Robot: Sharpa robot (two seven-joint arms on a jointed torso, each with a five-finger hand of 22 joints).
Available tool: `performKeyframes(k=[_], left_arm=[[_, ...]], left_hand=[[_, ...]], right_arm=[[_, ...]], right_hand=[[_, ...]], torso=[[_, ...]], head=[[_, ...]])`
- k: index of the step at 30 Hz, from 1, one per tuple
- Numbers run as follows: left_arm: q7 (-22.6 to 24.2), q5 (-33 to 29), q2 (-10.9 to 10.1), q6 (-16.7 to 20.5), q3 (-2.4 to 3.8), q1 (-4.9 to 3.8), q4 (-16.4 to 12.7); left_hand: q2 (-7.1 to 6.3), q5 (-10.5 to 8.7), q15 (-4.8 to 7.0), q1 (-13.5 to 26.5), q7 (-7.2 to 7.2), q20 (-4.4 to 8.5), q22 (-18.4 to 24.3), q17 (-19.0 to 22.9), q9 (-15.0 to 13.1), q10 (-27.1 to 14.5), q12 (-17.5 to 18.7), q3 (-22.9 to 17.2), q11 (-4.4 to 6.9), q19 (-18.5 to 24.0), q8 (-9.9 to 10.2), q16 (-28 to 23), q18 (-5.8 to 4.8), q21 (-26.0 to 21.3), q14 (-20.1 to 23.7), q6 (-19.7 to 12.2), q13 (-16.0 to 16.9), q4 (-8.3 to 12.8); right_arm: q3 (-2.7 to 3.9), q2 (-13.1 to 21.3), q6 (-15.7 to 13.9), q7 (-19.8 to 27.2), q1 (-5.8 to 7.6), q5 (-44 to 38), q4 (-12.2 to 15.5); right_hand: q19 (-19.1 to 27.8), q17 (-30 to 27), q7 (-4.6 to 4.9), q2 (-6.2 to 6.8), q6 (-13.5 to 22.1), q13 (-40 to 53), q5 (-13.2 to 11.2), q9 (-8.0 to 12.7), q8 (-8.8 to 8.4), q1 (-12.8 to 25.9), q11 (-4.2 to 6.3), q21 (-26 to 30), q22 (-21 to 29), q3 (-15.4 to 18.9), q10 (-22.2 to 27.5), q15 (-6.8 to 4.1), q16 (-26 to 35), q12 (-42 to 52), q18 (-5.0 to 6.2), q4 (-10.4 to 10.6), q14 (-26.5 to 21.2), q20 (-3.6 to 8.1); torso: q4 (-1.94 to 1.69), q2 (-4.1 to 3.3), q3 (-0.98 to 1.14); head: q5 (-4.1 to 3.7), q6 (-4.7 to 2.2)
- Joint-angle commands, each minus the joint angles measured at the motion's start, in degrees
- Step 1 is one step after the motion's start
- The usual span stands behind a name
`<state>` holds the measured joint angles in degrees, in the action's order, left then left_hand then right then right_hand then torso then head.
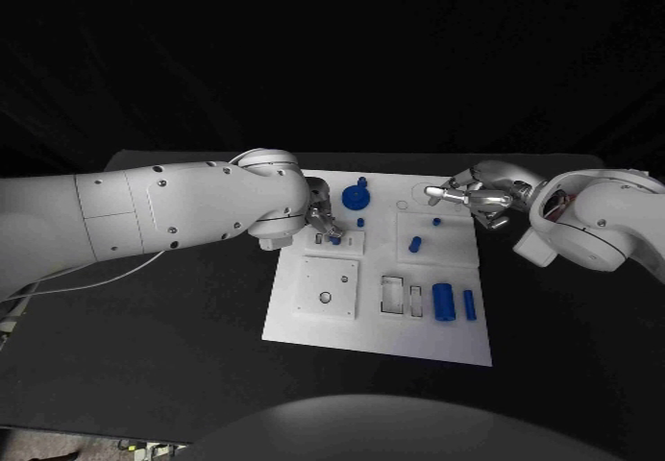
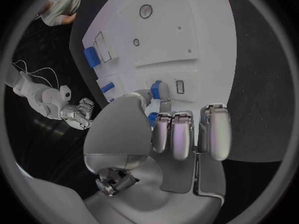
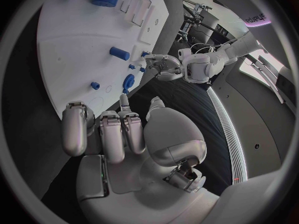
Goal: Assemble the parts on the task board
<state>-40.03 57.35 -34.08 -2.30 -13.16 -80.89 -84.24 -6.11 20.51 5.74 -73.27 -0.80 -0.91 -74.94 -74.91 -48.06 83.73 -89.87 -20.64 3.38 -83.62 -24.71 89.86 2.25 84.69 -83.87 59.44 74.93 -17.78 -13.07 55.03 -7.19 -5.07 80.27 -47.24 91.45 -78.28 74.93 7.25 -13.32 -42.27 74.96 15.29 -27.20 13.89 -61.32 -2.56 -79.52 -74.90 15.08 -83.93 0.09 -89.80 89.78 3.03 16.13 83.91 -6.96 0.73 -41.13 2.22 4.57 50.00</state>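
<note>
left hand (image 1: pixel 322 223) pinching blue part (image 2: pixel 159 88) on task board (image 1: pixel 374 336) | right hand (image 1: pixel 471 199) curled, holding nothing

A: Where could a hand pass over the task board (image 1: pixel 377 338)?
B: Its lower strip looks bare; so does the black table (image 1: pixel 166 317) at lower left.
A: And higher up?
B: The left hand (image 1: pixel 322 219) crowds the upper left beside the round blue part (image 1: pixel 357 198); the right hand (image 1: pixel 471 199) blocks the upper right corner, possibly overhanging it.

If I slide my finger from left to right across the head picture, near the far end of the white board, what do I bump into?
Left hand → blue round part with a peg → right hand.
</note>
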Motion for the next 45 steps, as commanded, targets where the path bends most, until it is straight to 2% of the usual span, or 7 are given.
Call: performKeyframes(k=[1,13,19,28,36,45], left_arm=[[-3.67,-0.03,0.22,-0.24,0.0,0.08,-0.07],[-3.52,-0.02,0.4,0.0,0.01,0.26,0.12],[-3.6,-0.01,0.43,-0.16,0.01,0.39,0.15],[-3.66,0.05,0.49,-0.39,0.01,0.48,0.19],[-3.78,0.09,0.47,-0.68,0.01,0.57,0.24],[-3.97,0.12,0.5,-1.03,0.01,0.75,0.4]], left_hand=[[-0.29,-1.07,-0.19,1.23,0.15,-0.05,-7.39,-15.09,-0.09,6.27,-0.13,-1.82,-0.17,0.21,0.45,0.14,0.06,-0.44,-6.13,-0.03,15.07,2.33],[-0.2,-1.92,-0.22,1.72,0.14,-0.08,-7.34,-15.09,-0.08,6.27,-0.13,-1.34,-0.2,0.28,0.68,0.14,0.08,-0.53,-6.13,-0.08,15.07,2.31],[0.03,-3.66,-0.24,2.17,0.09,-0.13,-7.32,-15.09,-0.03,6.27,-0.13,-0.65,-0.24,0.32,1.06,0.14,0.1,-0.64,-6.13,-0.09,15.07,2.45],[0.38,-8.59,-0.37,3.51,-0.1,-0.27,-7.34,-15.09,0.12,6.27,-0.13,1.63,-0.39,0.36,1.98,0.14,0.13,-0.85,-6.13,-0.05,15.07,2.31],[0.35,-10.49,-0.52,4.78,-0.3,-0.38,-7.36,-15.09,0.13,6.27,-0.13,4.06,-0.56,0.39,2.43,0.14,0.16,-1.0,-6.13,0.09,15.07,1.92],[0.44,-11.32,-0.57,5.31,-0.38,-0.42,-7.33,-15.09,0.15,6.27,-0.13,5.09,-0.63,0.44,2.66,0.14,0.18,-1.1,-6.13,0.12,15.07,1.74]], right_arm=[[-0.01,-0.04,0.63,0.19,-0.05,-0.1,0.0],[-0.01,0.18,0.64,0.19,-0.06,-0.09,0.09],[-0.01,0.27,0.62,0.2,-0.07,-0.09,0.12],[-0.01,0.27,0.59,0.27,-0.12,-0.08,0.1],[-0.01,0.21,0.63,0.33,-0.26,-0.07,0.0],[-0.01,0.26,0.66,0.36,-0.34,-0.06,-0.01]], right_hand=[[0.27,15.07,0.1,-0.07,-0.19,15.04,0.4,-0.05,-0.11,-0.5,-0.47,0.11,-10.63,0.35,-6.07,0.47,-0.2,0.22,0.3,-0.14,6.09,-0.08],[0.26,15.07,0.11,-0.06,-0.19,15.04,0.4,-0.05,-0.12,-0.52,-0.47,0.1,-10.63,0.35,-6.07,0.47,-0.2,0.22,0.3,-0.15,6.09,-0.08],[0.28,15.07,0.11,-0.05,-0.19,15.04,0.41,-0.06,-0.13,-0.58,-0.47,0.12,-10.62,0.35,-6.07,0.47,-0.2,0.22,0.31,-0.17,6.09,-0.08],[0.28,15.07,0.11,-0.05,-0.19,15.04,0.41,-0.06,-0.13,-0.58,-0.47,0.12,-10.62,0.35,-6.07,0.47,-0.2,0.22,0.31,-0.17,6.09,-0.08],[0.27,15.07,0.12,-0.05,-0.18,15.04,0.41,-0.06,-0.15,-0.65,-0.48,0.13,-10.63,0.36,-6.07,0.48,-0.2,0.22,0.31,-0.18,6.09,-0.09],[0.24,15.07,0.13,-0.05,-0.16,15.04,0.41,-0.06,-0.17,-0.67,-0.48,0.11,-10.64,0.37,-6.07,0.48,-0.2,0.22,0.3,-0.17,6.09,-0.09]], torso=[[0.0,0.0,0.02],[0.01,-0.02,0.04],[0.0,-0.02,0.02],[-0.02,-0.02,0.03],[0.0,0.01,0.02],[0.0,-0.01,0.02]], head=[[0.02,0.0],[-0.12,0.0],[-0.18,0.0],[-0.12,0.0],[-0.05,0.0],[-0.08,0.0]])
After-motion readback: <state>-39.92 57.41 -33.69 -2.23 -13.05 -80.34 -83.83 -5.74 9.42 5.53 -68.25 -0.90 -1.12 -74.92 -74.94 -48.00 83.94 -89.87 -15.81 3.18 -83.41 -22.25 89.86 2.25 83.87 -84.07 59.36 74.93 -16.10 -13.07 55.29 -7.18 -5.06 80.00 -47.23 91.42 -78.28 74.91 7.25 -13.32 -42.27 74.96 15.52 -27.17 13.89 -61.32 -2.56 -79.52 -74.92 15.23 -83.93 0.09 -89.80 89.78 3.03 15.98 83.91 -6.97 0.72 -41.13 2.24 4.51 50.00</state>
